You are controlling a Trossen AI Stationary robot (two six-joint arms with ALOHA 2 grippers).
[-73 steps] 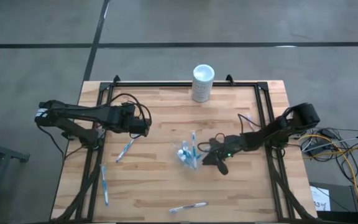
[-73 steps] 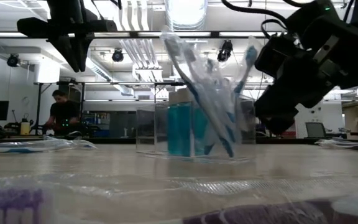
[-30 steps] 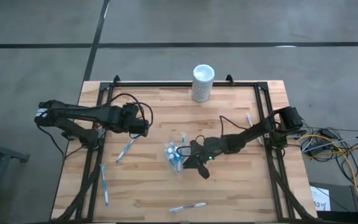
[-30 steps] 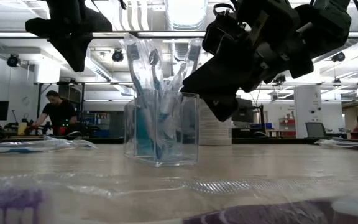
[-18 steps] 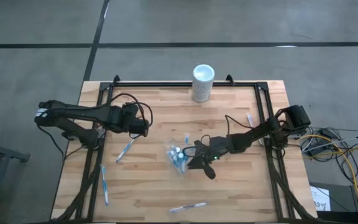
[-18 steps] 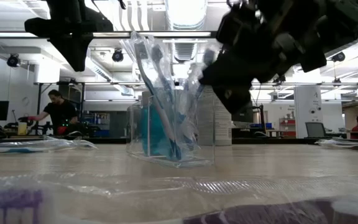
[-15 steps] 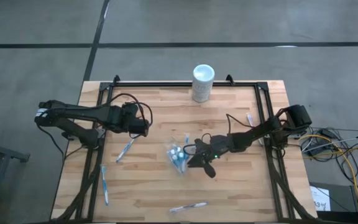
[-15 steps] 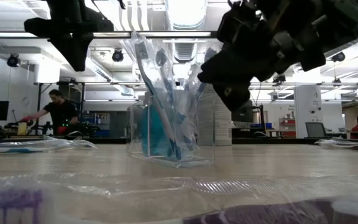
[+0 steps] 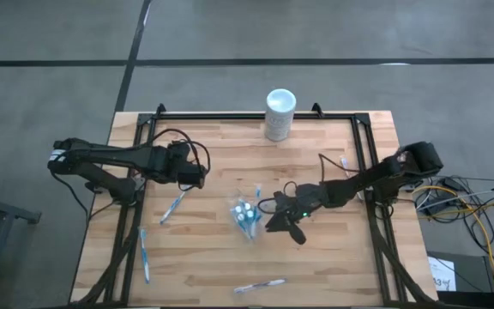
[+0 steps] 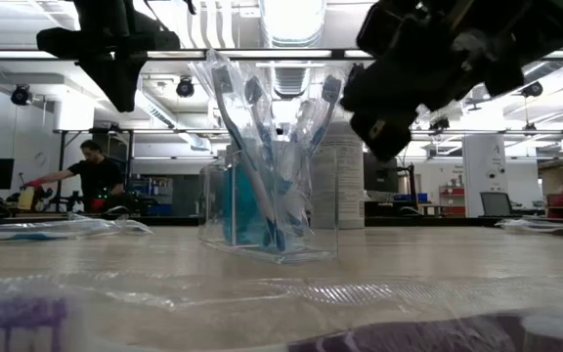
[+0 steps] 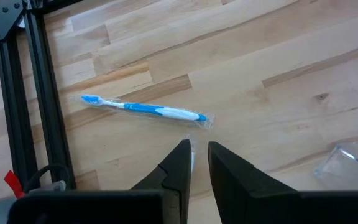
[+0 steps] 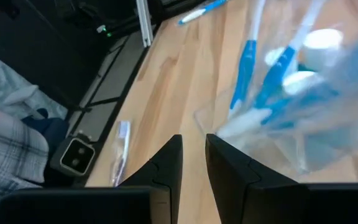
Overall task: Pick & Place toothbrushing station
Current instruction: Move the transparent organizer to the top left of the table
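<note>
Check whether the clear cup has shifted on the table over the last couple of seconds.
Yes. Seen from above, the clear cup now sits nearer the table's left side than 2.4 s ago, judged against the white cylinder. The right gripper sits beside it.

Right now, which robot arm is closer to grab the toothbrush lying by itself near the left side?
The left one. Its claw hangs just over that wrapped toothbrush, while the right claw is across the table beside the clear cup.

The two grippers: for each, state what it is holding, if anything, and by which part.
Nothing is held. The right gripper is shut and empty beside the clear cup of toothbrushes. The left gripper is shut and empty above a wrapped toothbrush lying on the table.
</note>
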